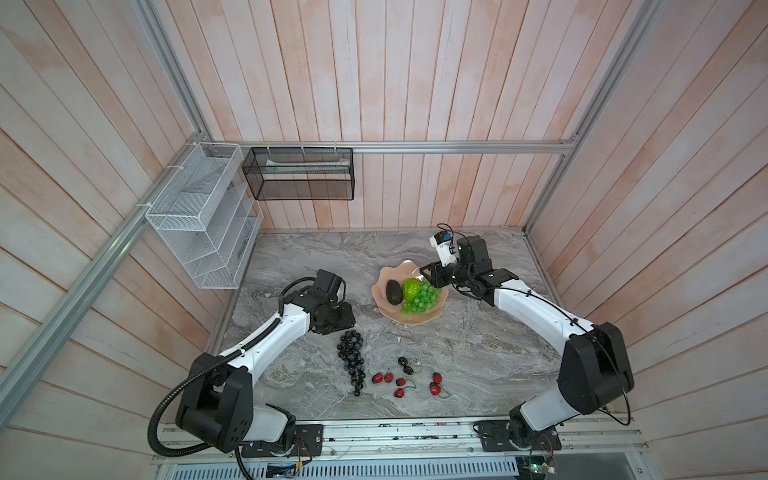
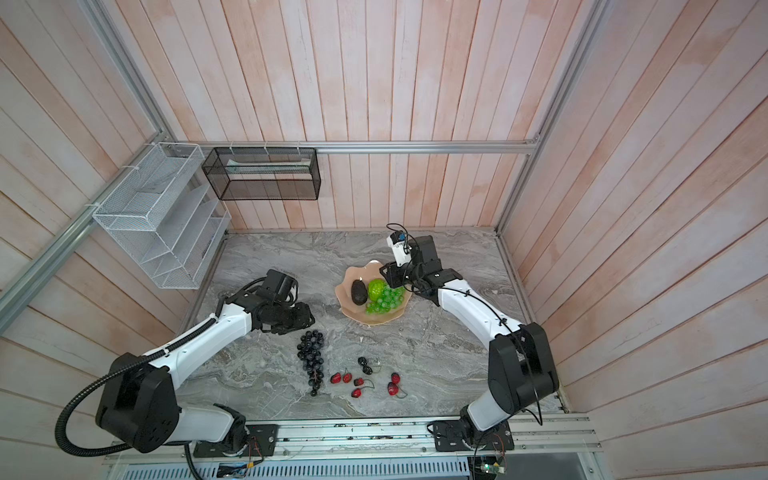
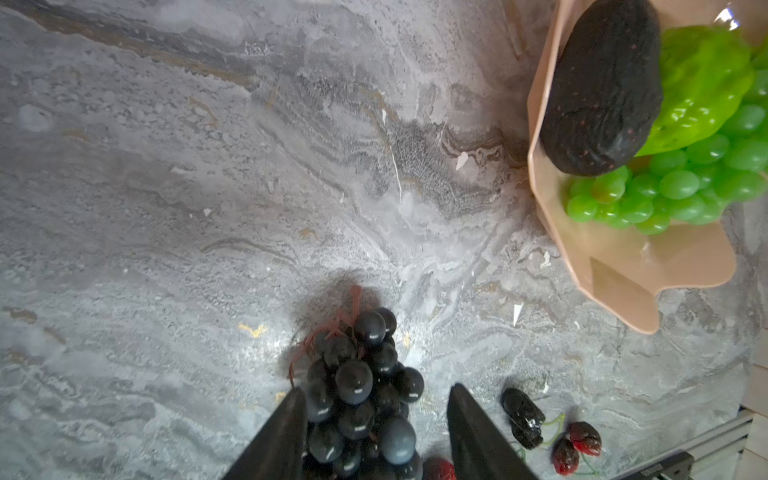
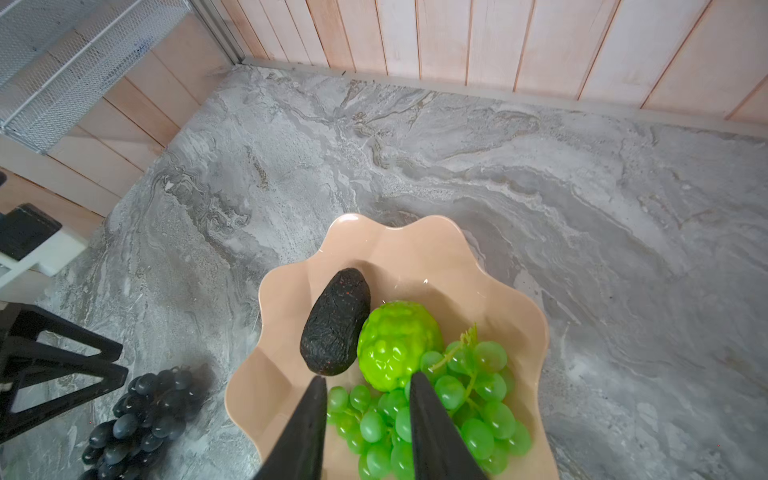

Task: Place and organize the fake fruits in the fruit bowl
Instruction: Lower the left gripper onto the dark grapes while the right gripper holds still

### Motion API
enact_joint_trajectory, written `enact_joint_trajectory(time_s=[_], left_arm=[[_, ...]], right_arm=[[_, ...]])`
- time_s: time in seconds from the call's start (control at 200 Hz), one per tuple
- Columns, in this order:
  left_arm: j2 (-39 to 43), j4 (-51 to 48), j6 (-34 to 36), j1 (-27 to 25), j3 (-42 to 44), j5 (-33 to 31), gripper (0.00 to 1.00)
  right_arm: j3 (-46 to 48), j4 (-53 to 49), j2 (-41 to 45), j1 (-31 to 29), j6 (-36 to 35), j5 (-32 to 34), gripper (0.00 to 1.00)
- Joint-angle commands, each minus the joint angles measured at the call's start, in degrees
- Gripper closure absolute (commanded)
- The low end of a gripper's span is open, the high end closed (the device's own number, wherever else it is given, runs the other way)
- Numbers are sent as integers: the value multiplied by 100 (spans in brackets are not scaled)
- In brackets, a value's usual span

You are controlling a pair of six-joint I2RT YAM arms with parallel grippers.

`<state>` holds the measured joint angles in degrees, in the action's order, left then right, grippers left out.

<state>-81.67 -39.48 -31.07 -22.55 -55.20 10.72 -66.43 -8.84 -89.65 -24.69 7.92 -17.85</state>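
The peach-pink fruit bowl (image 1: 395,270) (image 4: 399,253) holds the black avocado (image 1: 393,291) (image 4: 336,322), the bright green knobbly fruit (image 1: 411,289) (image 4: 395,345) and the green grape bunch (image 1: 422,301) (image 4: 478,399). My right gripper (image 1: 427,277) (image 4: 368,376) hovers over the green grapes, open and holding nothing. The dark purple grape bunch (image 1: 351,357) (image 3: 357,386) lies on the marble. My left gripper (image 1: 340,329) (image 3: 376,388) is open and hovers near its stem end; neither finger touches the grapes. Red cherries (image 1: 382,377) (image 3: 582,444) and a black pair (image 1: 405,365) (image 3: 521,415) lie near the front.
A white wire basket (image 1: 199,216) hangs on the left wall and a black mesh basket (image 1: 299,174) on the back wall. Wooden walls close in three sides of the marble top. A metal rail (image 1: 395,436) with both arm bases runs along the front edge.
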Motion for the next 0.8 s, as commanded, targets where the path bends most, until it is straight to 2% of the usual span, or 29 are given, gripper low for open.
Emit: enact_joint_trajectory(time_s=[0.0, 0.11, 0.295, 0.405, 0.64, 0.795], left_arm=[[-375, 167, 171, 81, -139, 181, 43], [-707, 233, 334, 141, -129, 467, 51], [-913, 552, 382, 145, -50, 569, 52], [-1067, 652, 390, 146, -37, 648, 62], [-1226, 662, 451, 146, -2, 656, 70], [-1238, 729, 452, 145, 35, 713, 85]], right_arm=[[-43, 5, -161, -25, 139, 115, 67], [-101, -13, -310, -52, 196, 99, 68], [-119, 49, -439, -106, 240, 73, 69], [-133, 48, -486, -116, 211, 80, 69], [-92, 90, -509, -116, 175, 147, 70], [-93, 164, -545, -115, 183, 146, 70]])
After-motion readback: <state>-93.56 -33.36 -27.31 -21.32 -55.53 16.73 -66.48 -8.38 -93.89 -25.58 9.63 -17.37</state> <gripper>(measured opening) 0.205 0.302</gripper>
